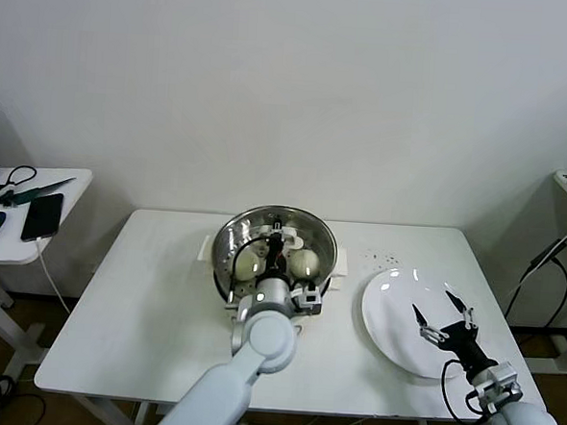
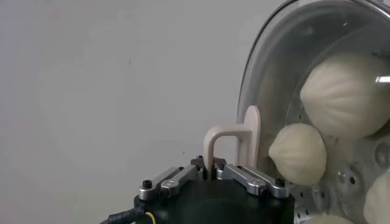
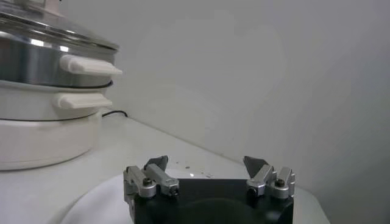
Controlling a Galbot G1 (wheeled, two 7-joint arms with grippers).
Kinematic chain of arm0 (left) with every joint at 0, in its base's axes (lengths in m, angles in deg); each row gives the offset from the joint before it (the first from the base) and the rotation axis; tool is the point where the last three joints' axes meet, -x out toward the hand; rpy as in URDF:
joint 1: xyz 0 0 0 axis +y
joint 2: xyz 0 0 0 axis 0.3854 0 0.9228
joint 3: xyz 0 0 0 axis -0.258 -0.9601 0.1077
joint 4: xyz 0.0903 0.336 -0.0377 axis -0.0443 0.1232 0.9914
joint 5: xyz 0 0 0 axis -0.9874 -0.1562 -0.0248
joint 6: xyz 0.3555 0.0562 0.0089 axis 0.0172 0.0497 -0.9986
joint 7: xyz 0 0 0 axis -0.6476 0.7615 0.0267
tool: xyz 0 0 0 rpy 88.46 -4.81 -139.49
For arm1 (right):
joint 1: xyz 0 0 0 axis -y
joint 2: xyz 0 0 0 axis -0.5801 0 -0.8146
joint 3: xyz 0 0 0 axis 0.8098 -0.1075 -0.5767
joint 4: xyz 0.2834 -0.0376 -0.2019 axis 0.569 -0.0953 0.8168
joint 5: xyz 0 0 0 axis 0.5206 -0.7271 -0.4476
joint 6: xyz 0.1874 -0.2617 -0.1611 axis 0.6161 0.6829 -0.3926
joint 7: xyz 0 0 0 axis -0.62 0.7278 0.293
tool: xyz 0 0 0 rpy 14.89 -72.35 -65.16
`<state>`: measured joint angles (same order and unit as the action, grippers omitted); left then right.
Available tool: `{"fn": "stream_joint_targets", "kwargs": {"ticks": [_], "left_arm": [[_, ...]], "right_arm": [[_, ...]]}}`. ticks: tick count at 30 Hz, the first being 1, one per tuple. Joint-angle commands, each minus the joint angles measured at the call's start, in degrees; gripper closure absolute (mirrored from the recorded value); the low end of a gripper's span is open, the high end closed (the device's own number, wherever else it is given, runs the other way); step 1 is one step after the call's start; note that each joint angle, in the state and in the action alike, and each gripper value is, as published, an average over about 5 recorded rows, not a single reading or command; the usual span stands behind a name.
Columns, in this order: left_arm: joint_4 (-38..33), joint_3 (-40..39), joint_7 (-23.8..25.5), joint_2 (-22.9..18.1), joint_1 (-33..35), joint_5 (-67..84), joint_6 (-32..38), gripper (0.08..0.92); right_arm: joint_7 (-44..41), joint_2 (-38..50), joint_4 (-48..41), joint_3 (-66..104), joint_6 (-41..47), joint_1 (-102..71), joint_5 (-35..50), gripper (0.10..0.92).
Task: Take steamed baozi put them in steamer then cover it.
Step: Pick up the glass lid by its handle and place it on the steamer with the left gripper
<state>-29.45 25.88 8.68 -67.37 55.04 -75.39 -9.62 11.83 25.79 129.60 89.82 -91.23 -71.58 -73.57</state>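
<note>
The left gripper [image 1: 279, 239] is clamped on the handle [image 2: 234, 137] of the glass lid [image 2: 317, 73], which sits on the steamer [image 1: 233, 243]; buns [image 2: 298, 153] lie just beneath it. The right gripper [image 1: 444, 316] hovers, fingers spread, above the white plate [image 1: 392, 325].

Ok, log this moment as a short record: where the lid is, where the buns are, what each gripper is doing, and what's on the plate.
lid: round clear glass cover on the shiny steel steamer
buns: cream-white steamed baozi inside, seen under the glass
left gripper: shut on the cover's white handle
right gripper: open, over the flat white round plate
plate contents: none visible
</note>
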Motion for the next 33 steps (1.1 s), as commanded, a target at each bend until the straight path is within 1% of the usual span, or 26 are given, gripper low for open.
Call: {"fn": "stream_joint_targets", "kwargs": {"ticks": [1,22,29,32,33], "left_arm": [[1.26,0.47,0.04,-0.15,-0.46,-2.12,0.7,0.846],[1.94,0.03,0.56,0.04,-0.49,-1.33,1.15,0.846],[0.45,0.05,2.16,0.56,-0.58,-1.64,1.49,0.846],[-1.55,-0.1,3.2,1.4,-0.26,-1.54,1.48,0.815],[-2.31,-0.2,3.49,1.82,-0.06,-1.32,1.39,0.794]], "right_arm": [[-0.18,-0.15,-0.03,0.06,-0.14,-0.1,-0.28,0.203],[-0.73,-0.47,-0.25,0.41,-0.43,-0.27,-0.82,0.203],[-0.81,-0.43,-0.28,0.51,-0.21,-0.27,-0.92,0.203],[-0.77,-0.38,-0.26,0.6,0.31,-0.2,-1.07,0.203],[-0.72,-0.37,-0.21,0.63,0.6,-0.17,-1.07,0.203]]}}
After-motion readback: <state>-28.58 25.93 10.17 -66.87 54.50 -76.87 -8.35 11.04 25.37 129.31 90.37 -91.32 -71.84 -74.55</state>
